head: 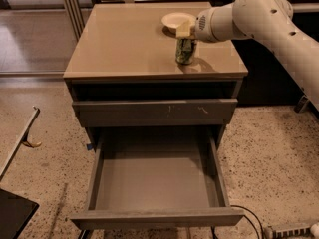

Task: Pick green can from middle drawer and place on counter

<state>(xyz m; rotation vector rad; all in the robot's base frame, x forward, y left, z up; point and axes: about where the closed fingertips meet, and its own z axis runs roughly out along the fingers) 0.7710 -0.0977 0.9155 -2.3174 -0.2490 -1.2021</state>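
The green can (185,51) stands upright on the beige counter (124,41), near its right front corner and just in front of the cream bowl (175,20). My gripper (184,32) is at the can's top, coming in from the right on the white arm (259,14). The middle drawer (154,180) is pulled fully out below, and its flat bottom is bare.
The drawer front with pale scuff marks (154,112) sits slightly out above the open drawer. There is speckled floor (45,168) on both sides. A dark panel (12,213) lies at the bottom left, with a slanted rail (20,138) beside it. A cable (249,220) lies at the bottom right.
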